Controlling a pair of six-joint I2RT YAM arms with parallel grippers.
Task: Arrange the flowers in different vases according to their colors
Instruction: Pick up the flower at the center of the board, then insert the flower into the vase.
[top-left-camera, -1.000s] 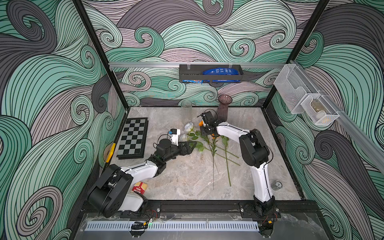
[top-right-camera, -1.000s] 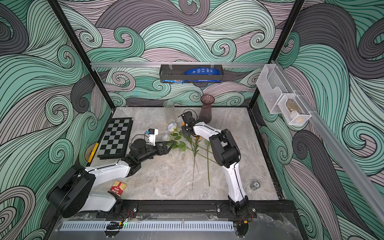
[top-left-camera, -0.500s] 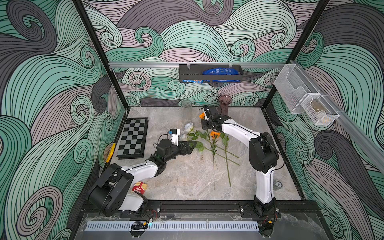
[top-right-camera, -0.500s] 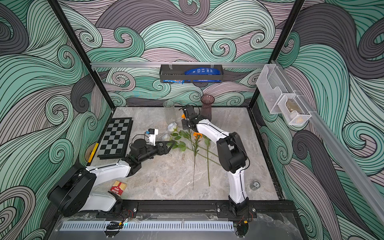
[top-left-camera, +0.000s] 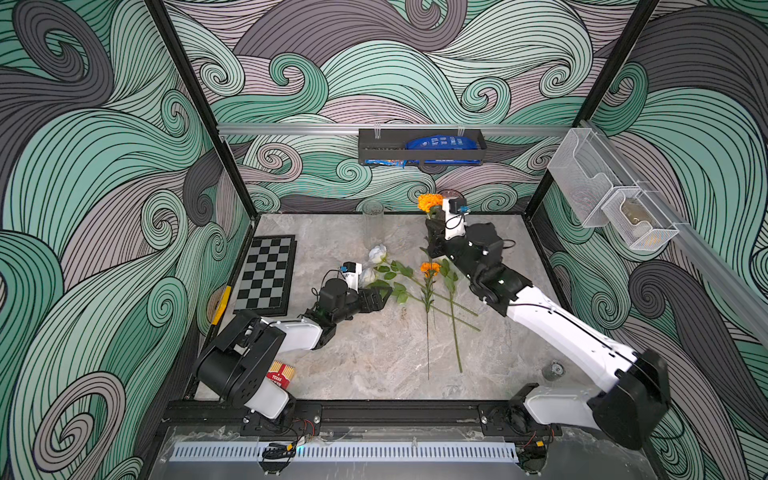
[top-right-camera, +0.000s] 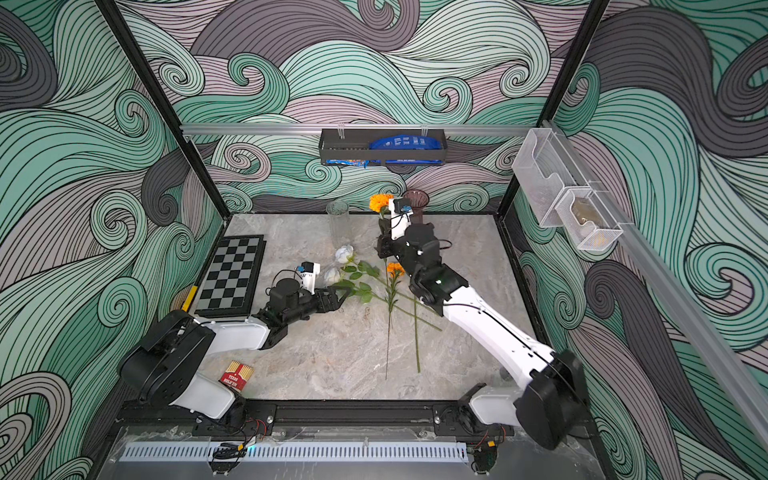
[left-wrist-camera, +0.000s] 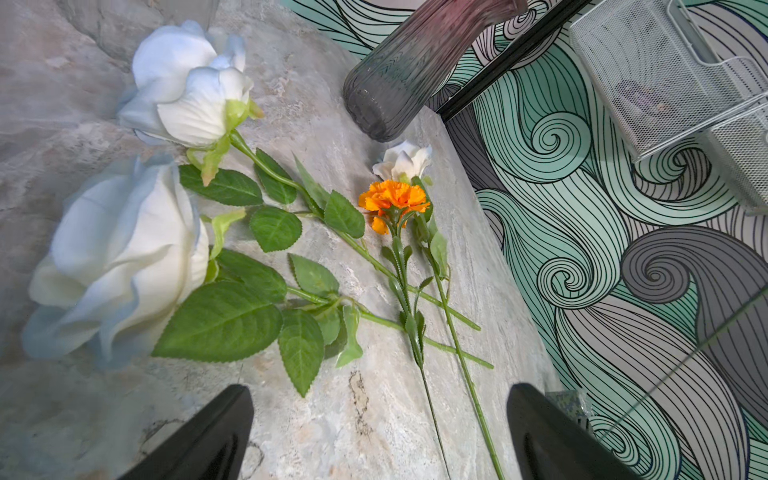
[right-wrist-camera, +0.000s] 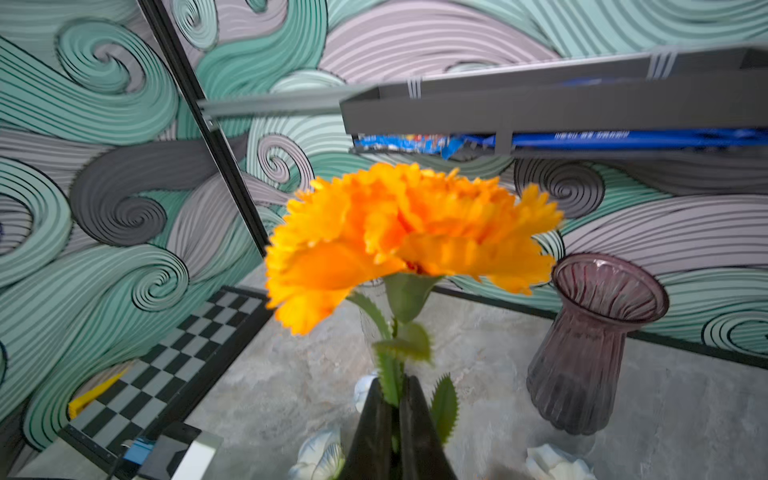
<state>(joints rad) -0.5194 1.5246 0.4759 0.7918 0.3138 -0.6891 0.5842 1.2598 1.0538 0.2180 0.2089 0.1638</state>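
The flower (top-left-camera: 430, 202) at upper centre of the frame was ruffled orange, the bloom (top-left-camera: 430, 267) mid-frame orange too. The roses (left-wrist-camera: 120, 257) were white with green leaves, the ribbed vase (right-wrist-camera: 582, 353) smoky purple, the chessboard (top-left-camera: 266, 272) black-and-grey checked, the table (top-left-camera: 374, 353) grey-veined marble.

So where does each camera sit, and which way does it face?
Top views: high in front, facing down and back; left arm, right arm show.
Left wrist: low over table, facing roses, purple vase; open fingers show.
Right wrist: near the back, facing shelf; gripper shut on orange flower.
Shared: both wrists see the purple vase.
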